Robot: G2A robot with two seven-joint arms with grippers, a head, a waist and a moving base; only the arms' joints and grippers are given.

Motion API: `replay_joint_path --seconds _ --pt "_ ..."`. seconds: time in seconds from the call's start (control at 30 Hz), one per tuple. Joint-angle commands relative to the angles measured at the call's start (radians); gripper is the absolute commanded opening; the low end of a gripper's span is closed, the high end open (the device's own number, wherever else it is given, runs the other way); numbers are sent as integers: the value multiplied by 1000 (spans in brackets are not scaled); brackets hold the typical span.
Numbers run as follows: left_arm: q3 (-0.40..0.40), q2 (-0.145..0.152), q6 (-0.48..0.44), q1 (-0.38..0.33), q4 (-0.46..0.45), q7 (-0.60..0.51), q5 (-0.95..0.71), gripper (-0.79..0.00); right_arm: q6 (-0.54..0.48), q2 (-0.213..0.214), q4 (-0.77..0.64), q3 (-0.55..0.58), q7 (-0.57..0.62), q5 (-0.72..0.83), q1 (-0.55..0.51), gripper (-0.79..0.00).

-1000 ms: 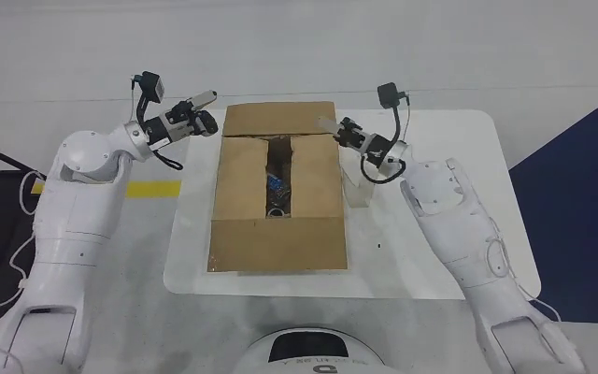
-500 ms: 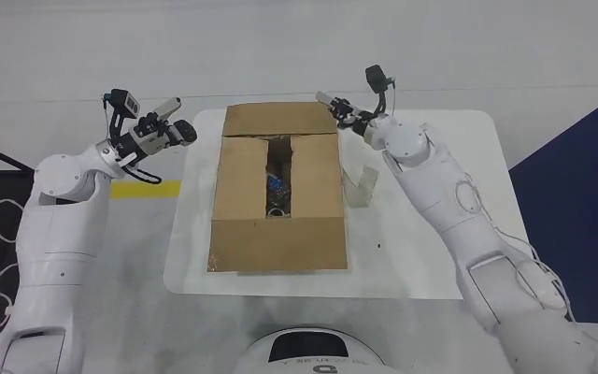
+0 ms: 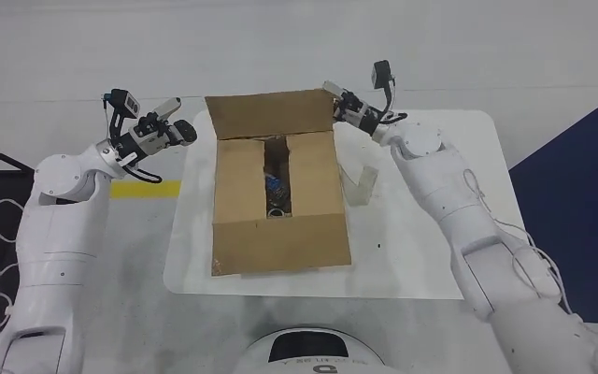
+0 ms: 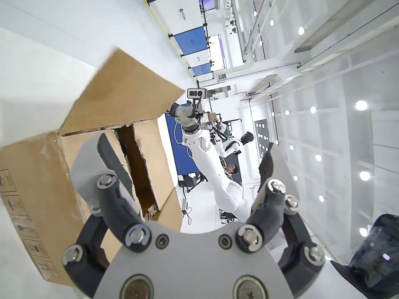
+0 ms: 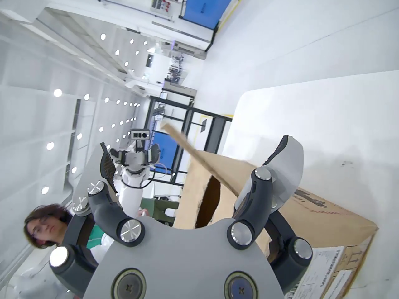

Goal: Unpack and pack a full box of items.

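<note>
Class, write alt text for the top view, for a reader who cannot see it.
A cardboard box sits on a white table, far flap lifted, dark items showing through a gap between its top flaps. The right hand is at the lifted flap's corner; the left hand hangs clear of the box.

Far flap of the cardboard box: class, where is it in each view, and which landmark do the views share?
Top view: flap, top centre, tilted.
Left wrist view: flap raised, broad face showing.
Right wrist view: flap edge-on, a thin strip.
Shared landmark: the dark slit.
</note>
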Motion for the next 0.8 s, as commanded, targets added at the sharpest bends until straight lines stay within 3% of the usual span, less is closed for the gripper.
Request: replay_joint_path --seconds 0.0,0.27,0.5,0.77 --pt "0 0 0 0 0 0 0 0 -22 4 9 9 84 22 2 0" --pt "0 0 0 0 0 0 0 0 -37 17 10 7 254 -17 6 0" --pt "24 -2 24 12 -53 14 29 0 -46 29 -55 -11 297 -114 -13 0" --pt "69 -2 31 -12 -43 -15 110 0 -75 55 -207 10 307 -176 -80 0"
